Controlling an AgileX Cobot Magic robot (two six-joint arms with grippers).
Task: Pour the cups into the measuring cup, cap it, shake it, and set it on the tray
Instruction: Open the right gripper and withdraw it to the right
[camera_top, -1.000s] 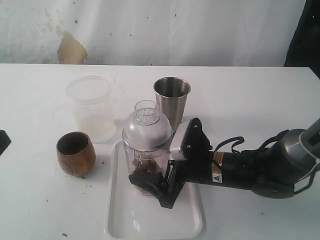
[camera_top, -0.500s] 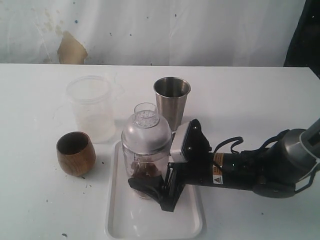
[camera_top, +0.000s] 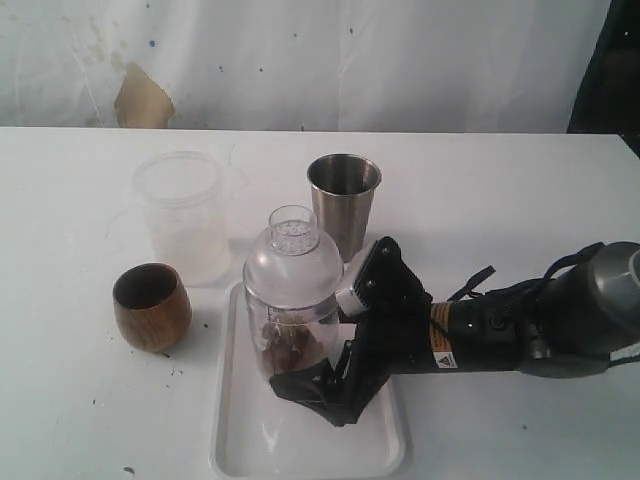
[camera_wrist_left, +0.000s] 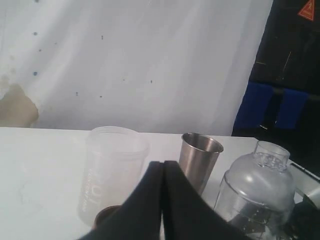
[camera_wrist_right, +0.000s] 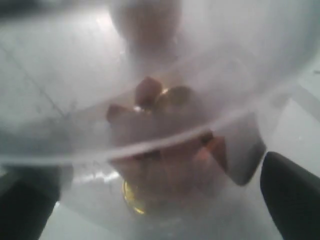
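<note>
One capped measuring cup (camera_top: 293, 285) — on tray (camera_top: 248, 432)

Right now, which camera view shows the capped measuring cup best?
The exterior view: the measuring cup stands nearly whole on the tray, domed cap on, brown pieces inside. The left wrist view catches only its upper part; the right wrist view is a blurred close-up through its wall.

In the right wrist view the measuring cup (camera_wrist_right: 150, 45) is blurred; the brown pieces (camera_wrist_right: 149, 92) inside cannot be identified, and the fingers (camera_wrist_right: 292, 197) of the right tool (camera_wrist_right: 159, 202) are cut off at the corners. In the exterior view the cup's lower side and part of the tray (camera_top: 240, 430) are hidden by the right arm (camera_top: 520, 335), itself cut by the edge. In the left wrist view the wooden cup (camera_wrist_left: 106, 215) is mostly covered by the left tool (camera_wrist_left: 162, 165).
</note>
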